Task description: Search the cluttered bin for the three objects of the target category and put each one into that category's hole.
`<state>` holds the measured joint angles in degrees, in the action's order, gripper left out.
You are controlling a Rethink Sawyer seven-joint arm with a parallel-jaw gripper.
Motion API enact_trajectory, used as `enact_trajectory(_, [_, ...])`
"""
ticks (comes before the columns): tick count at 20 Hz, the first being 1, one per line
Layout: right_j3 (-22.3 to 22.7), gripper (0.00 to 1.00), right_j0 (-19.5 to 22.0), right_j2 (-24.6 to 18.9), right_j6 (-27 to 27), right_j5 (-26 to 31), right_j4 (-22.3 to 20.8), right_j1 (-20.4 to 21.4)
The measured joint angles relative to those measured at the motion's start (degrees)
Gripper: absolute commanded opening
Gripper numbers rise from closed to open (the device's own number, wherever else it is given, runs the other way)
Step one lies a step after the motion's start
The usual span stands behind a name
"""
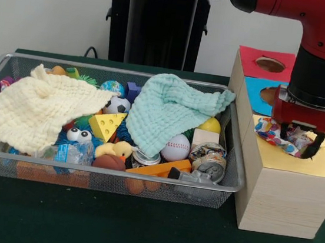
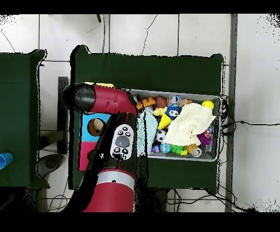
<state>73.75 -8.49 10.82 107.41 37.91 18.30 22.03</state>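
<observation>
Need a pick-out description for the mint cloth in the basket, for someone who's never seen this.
Start at the wire mesh basket on the dark green table. In the front view, the mint-green cloth drapes over the toys in its right half, one corner lying on the rim nearest the wooden boxes. The only other cloth in the basket is the cream cloth, at left.

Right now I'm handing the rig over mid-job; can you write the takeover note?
Gripper: over the yellow-topped box, with the dotted cloth bunched under it at the hole; the hole itself is hidden. The fingers are open and do not grip the cloth.
Mint-green cloth and cream cloth: both lying on top of the toys in the wire basket, apart from each other.
Done: dotted cloth brought to the box, not clearly dropped in.
Left: finish the dotted cloth, then the mint-green and cream ones.
</observation>
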Motion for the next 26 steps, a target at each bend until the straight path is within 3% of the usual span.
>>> enact_trajectory(6, [0.0, 1.0, 0.0, 0.0, 0.0, 0.0, 0.0, 0.0])
enact_trajectory(7, [0.0, 0.0, -0.1, 0.2, 0.0, 0.0, -0.1, 0.0])
enact_trajectory(26, [0.9, 0.0, -0.2, 1.3, 0.0, 0.0, -0.2, 1.2])
